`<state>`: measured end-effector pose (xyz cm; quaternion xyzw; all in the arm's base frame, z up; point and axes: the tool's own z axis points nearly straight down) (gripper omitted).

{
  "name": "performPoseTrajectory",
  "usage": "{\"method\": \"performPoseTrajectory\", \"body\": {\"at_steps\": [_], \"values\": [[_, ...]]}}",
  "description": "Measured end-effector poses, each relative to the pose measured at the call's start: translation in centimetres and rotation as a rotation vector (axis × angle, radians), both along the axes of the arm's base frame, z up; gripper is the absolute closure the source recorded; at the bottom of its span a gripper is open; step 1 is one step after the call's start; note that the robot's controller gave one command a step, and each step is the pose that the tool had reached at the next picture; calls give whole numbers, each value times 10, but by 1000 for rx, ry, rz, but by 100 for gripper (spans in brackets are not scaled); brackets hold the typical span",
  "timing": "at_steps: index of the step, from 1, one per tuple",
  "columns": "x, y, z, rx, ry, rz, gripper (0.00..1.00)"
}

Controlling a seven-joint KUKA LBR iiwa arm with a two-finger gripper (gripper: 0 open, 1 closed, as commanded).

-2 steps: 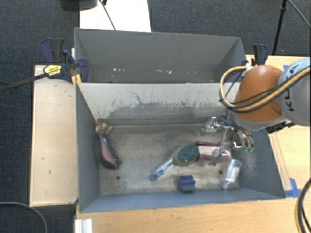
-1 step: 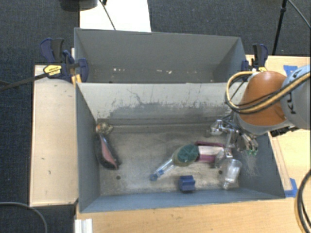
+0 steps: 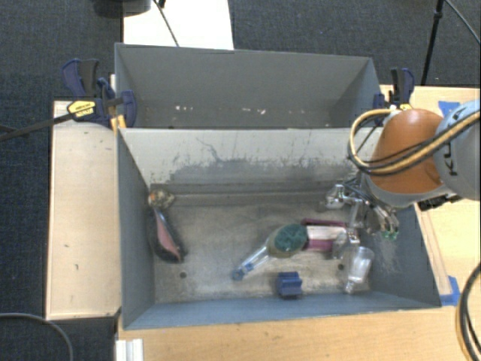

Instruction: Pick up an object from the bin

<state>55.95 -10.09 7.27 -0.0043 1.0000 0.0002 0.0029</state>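
By the bin's [image 3: 137,224] left wall lies a dark, pink-faced tool [image 3: 165,238], seemingly stiff. Mid-floor, a green round-headed brush [image 3: 289,240] with a clear handle looks light, with a small blue block [image 3: 288,284] near it. The magenta-and-white box [image 3: 325,237] offers flat, grippable sides. The clear little bottle [image 3: 358,268], likely light and slippery, lies just beside the end effector [image 3: 362,218]. I cannot tell how far open it is, and nothing is visibly held.
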Motion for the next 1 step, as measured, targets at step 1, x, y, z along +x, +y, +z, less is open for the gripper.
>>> {"method": "performPoseTrajectory", "body": {"at_steps": [1], "values": [[2, 0, 2, 0, -5, -1, 100]]}}
